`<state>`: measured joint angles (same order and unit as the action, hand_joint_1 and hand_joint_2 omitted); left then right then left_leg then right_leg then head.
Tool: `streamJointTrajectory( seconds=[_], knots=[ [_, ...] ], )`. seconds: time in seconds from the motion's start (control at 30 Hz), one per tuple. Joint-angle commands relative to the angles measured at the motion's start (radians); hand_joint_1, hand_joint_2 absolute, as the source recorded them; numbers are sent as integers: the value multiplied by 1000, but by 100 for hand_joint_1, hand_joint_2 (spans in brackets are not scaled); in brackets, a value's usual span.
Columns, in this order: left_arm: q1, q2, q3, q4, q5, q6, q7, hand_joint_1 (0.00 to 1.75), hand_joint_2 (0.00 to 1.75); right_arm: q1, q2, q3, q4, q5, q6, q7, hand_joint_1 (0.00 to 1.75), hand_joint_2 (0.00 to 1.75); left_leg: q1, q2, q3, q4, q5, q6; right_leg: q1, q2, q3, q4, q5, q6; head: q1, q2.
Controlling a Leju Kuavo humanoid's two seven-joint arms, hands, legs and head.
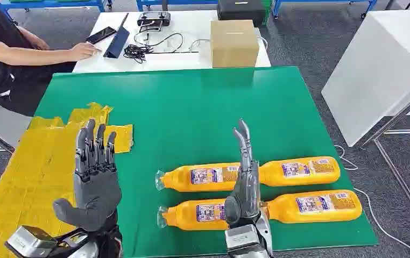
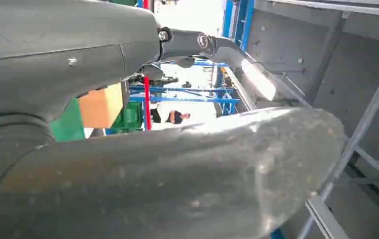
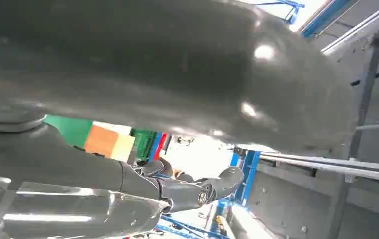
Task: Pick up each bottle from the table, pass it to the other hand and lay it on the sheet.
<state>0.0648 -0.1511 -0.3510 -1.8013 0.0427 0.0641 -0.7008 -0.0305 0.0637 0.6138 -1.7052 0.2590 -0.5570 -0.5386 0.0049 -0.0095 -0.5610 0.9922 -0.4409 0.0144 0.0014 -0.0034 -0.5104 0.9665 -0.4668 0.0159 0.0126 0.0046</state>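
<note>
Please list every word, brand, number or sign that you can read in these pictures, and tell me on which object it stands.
No text can be read with certainty.
Orange bottles: each bears a blue and white label with print, too small and blurred to read.
Cardboard box: no print visible.
Phone on the white table: nothing legible on it.

Left hand (image 1: pixel 96 180): raised upright at the lower left of the head view, palm turned inward, holding nothing.
Left fingers (image 1: pixel 94 141): extended upward and held close side by side, thumb (image 1: pixel 65 208) jutting out low to the side.
Left wrist: silver cuff at the frame's lower edge; its camera looks along a thick grey thumb.
Right hand (image 1: pixel 244 183): seen edge-on, upright, holding nothing.
Right fingers (image 1: pixel 244 141): straight, pointing up and stacked in line.
Right wrist: silver cuff at the bottom edge, directly under the hand.
</note>
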Motion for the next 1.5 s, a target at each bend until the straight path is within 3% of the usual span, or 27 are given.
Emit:
streamJointTrajectory(
  seconds=[0.03,0.07,1.2,1.23,1.27,1.3,1.5],
  knots=[
    [-21,-29,48,51,-14,120,3,0,0,0,20,-57,0,-131,39,-90,0,0,0,1,1,0,0,0,0,0,1,-1,0,1,0,0],
    [-41,-23,46,72,0,121,3,0,0,0,7,-81,18,-210,62,-120,0,0,0,0,0,0,0,0,0,0,0,-1,0,0,0,0],
    [-92,-8,70,116,37,95,3,0,0,-4,-19,-130,46,-267,112,-159,0,0,0,1,1,0,0,0,0,0,1,-1,0,0,0,0],
    [-92,-8,70,116,37,95,3,0,0,-4,-19,-130,46,-267,112,-159,164,0,0,1,1,0,0,0,0,0,1,-1,0,0,0,0],
    [-92,-8,70,116,37,95,3,157,0,-4,-19,-130,46,-267,112,-159,175,0,1,1,1,0,0,0,1,1,1,-1,0,1,0,0],
    [-92,-8,70,116,37,95,3,175,0,-4,-19,-130,46,-267,112,-159,175,0,1,1,1,0,0,0,0,0,1,-1,0,1,0,0],
    [-105,-10,83,123,45,79,3,175,0,-6,-22,-147,49,-267,130,-159,175,0,0,1,1,0,0,0,0,0,1,-1,0,1,0,0]
  ],
)
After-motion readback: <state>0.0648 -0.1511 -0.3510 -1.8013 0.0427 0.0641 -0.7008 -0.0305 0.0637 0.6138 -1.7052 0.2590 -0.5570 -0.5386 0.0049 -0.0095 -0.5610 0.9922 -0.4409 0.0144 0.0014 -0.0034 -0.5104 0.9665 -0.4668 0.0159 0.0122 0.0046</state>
